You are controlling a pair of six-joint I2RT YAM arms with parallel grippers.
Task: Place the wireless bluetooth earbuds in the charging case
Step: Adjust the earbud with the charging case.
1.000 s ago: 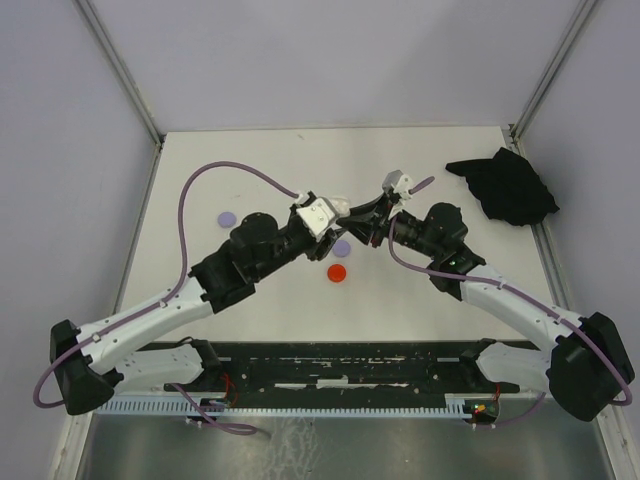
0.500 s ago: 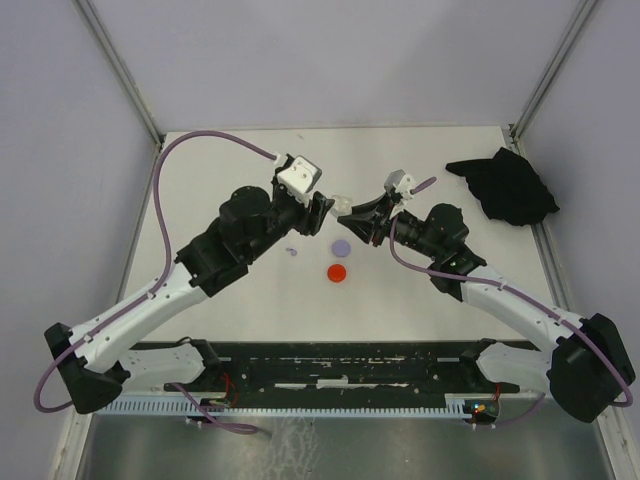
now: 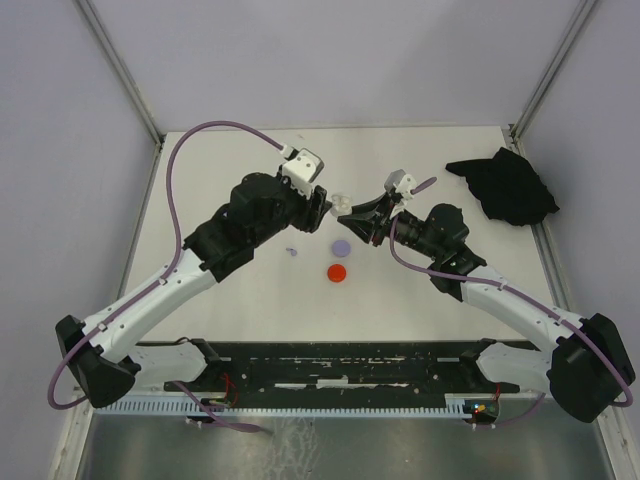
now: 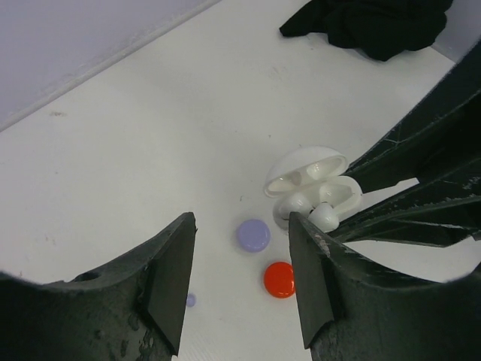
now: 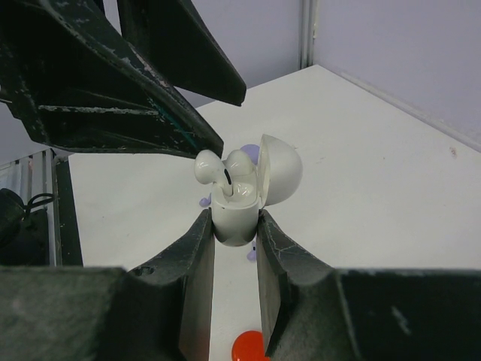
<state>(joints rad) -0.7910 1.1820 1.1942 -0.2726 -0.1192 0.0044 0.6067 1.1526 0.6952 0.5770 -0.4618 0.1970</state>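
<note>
1. Nearest the arm bases, a red disc point(image 3: 338, 272) lies flat on the white table point(image 3: 400, 310). A lilac disc point(image 3: 341, 246) lies just beyond it, and the 2 do not touch.
2. Left of the discs sits a tiny lilac piece point(image 3: 291, 251), too small for its shape to be made out.
3. Past the lilac disc, the right gripper point(image 3: 352, 214) is clamped on the charging case point(image 5: 239, 204). It has 1 finger on each side of the lower body and holds the case up off the table.
4. The case is glossy white and rounded, and its domed lid is swung open to one side.
5. 2 white earbuds point(image 5: 207, 167) stand in the case side by side, their smooth bulbous heads poking above the rim.
6. The left gripper point(image 3: 322, 210) faces the case from the left. Its fingertips are close by and its jaws are parted with nothing between them.
7. Farthest off, at the table's right rear, lies a crumpled black cloth point(image 3: 505, 187).
</note>
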